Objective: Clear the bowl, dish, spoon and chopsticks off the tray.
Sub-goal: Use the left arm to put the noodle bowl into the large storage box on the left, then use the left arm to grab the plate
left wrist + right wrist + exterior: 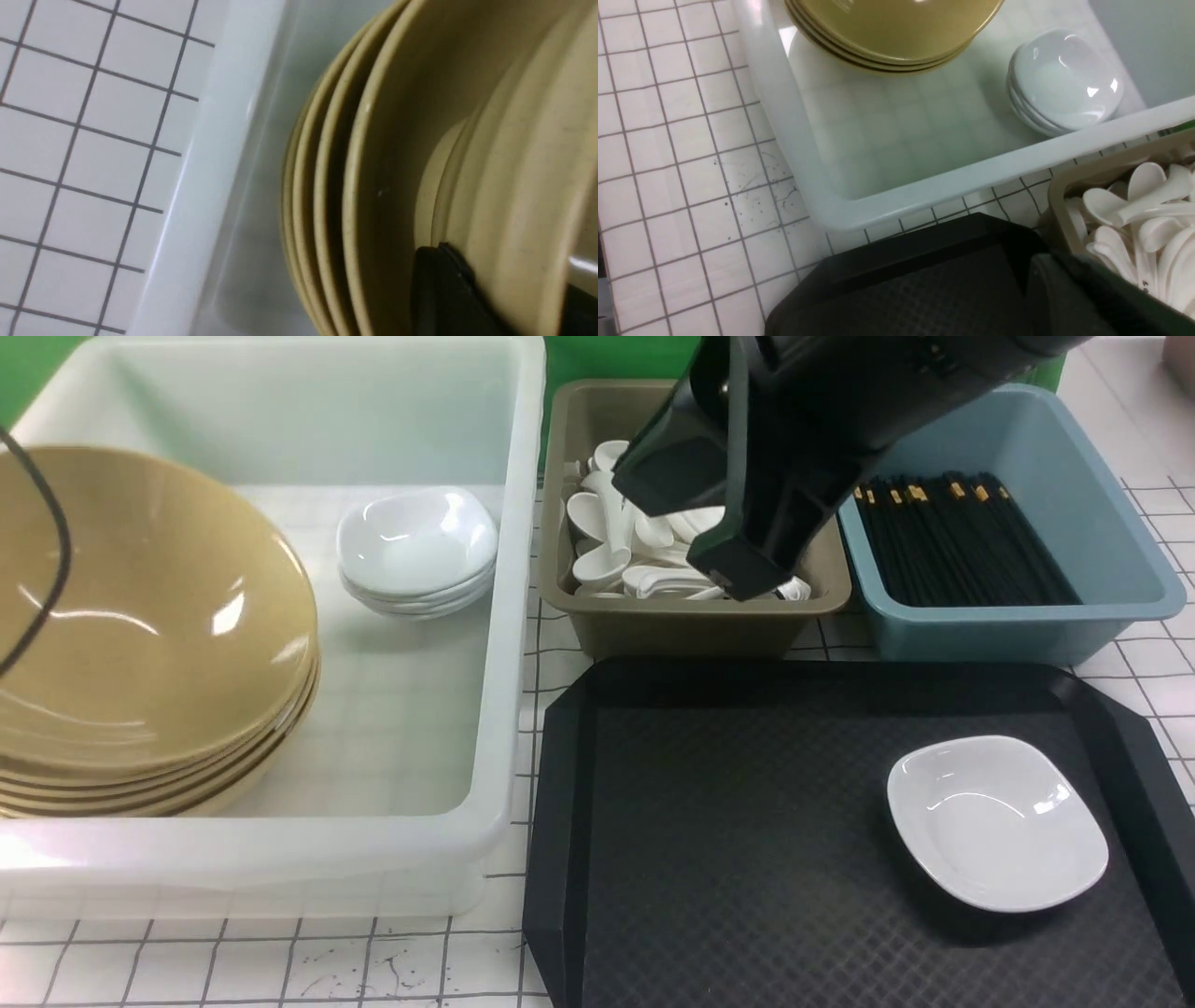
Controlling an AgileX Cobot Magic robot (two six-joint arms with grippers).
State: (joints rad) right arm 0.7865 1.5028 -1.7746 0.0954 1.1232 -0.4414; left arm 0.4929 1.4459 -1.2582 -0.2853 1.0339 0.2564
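Observation:
The black tray holds only a small white dish near its right side. The top yellow bowl rests tilted on a stack of bowls inside the white tub. In the left wrist view, my left gripper is shut on this bowl, its wall between the two black fingers. My right gripper hangs shut over the tan bin, with nothing seen in it. White spoons fill that bin. Black chopsticks lie in the blue bin.
A stack of white dishes stands in the tub to the right of the bowls. The tan and blue bins stand side by side just behind the tray. The right arm's black body hides part of both bins. The tabletop is white tile.

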